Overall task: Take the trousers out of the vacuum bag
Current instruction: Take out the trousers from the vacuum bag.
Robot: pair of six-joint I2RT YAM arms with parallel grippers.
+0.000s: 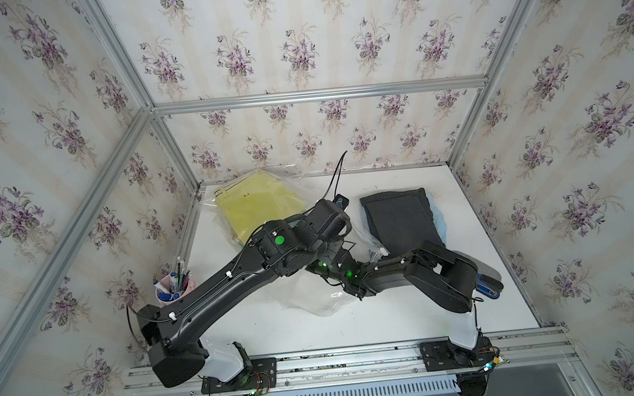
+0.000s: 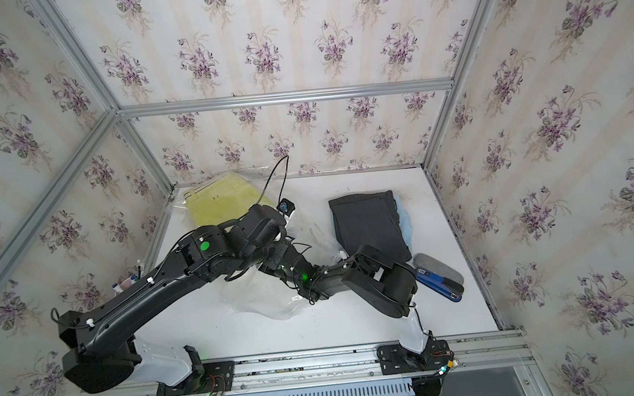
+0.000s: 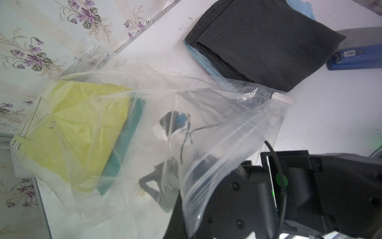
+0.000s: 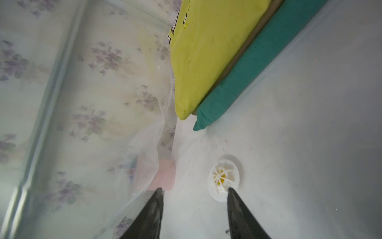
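Observation:
The see-through vacuum bag (image 1: 318, 303) lies from the back left corner to the table's middle. Inside it are stacked yellow-green trousers (image 1: 258, 207), a thin tan edge (image 4: 246, 50) and teal trousers (image 4: 258, 62). Black trousers (image 1: 402, 219) lie outside at the back right, on top of light blue trousers (image 2: 405, 215). My left gripper (image 3: 191, 227) is shut on the bag's zip strip (image 3: 244, 132), down from the white slider (image 3: 283, 99). My right gripper (image 4: 195, 189) is inside the bag, open and empty, beside the white valve (image 4: 224, 178). The arms hide both grippers' fingers in both top views.
A pink pen cup (image 1: 171, 287) stands at the table's left edge. A blue stapler (image 2: 440, 282) and a grey pad (image 2: 443, 268) lie at the right, behind the right arm's elbow. Papered walls close in the left, back and right sides.

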